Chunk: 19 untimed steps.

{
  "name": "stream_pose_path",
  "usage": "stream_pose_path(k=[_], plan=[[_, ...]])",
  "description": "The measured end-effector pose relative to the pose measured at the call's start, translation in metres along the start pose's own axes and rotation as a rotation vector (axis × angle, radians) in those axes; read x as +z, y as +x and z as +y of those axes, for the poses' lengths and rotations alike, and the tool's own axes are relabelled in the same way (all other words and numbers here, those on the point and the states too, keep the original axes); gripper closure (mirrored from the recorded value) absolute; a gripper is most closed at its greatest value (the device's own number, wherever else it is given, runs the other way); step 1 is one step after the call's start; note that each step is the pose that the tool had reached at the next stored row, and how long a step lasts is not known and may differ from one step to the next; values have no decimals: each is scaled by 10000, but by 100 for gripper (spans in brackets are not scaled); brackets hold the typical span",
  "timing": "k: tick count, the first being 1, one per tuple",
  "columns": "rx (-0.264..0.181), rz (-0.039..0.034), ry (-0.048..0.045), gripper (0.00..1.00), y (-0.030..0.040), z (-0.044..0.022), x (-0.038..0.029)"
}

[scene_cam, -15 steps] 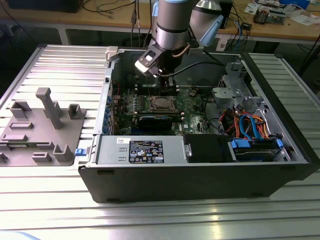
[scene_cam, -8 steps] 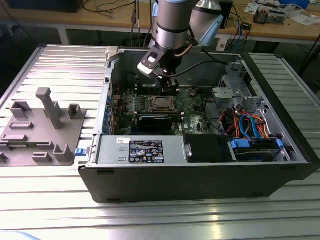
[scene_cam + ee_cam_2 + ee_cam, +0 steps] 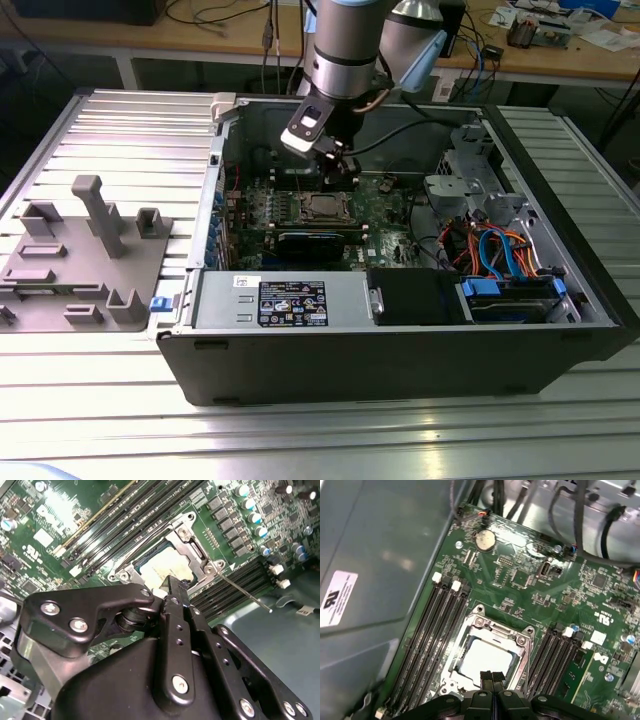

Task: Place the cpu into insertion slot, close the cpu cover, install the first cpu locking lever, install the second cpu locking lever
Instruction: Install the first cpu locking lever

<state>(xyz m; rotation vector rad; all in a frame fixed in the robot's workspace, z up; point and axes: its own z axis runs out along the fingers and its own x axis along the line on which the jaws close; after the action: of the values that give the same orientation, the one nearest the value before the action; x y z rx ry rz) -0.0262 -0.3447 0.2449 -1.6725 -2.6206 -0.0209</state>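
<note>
The cpu lies flat in the insertion slot on the green motherboard, its silver top showing through the window of the cpu cover, which lies down over it. A thin metal locking lever sticks out at an angle from one corner of the socket. My gripper hangs just above the edge of the cpu, fingers pressed together with nothing between them. In the exterior view my gripper is inside the open computer case, right over the socket.
Black memory slots run along both sides of the socket. The case walls enclose the board. A power supply sits at the front, and a drive cage with cables is on the exterior view's right. A grey fixture tray stands outside on the left.
</note>
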Motion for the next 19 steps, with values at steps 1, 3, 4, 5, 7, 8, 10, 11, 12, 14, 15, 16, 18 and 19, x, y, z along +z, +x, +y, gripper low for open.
stream_pose_path(k=[1,3,4,5,7,8,10,11,12,14,15,16,18,19], plan=[[-98,-1,4,89,0,0,0],[-273,-3,11,89,0,0,0],[-293,-4,12,89,0,0,0],[-293,-3,12,89,0,0,0],[-293,-3,11,89,0,0,0],[-293,-3,11,89,0,0,0],[-294,-3,11,89,0,0,0],[-294,-3,11,89,0,0,0],[-302,-4,12,89,0,0,0],[-453,-4,17,89,0,0,0],[-629,-5,23,89,0,0,0],[-824,-6,29,89,0,0,0],[-1044,-8,38,89,0,0,0],[-1247,-9,44,89,0,0,0]])
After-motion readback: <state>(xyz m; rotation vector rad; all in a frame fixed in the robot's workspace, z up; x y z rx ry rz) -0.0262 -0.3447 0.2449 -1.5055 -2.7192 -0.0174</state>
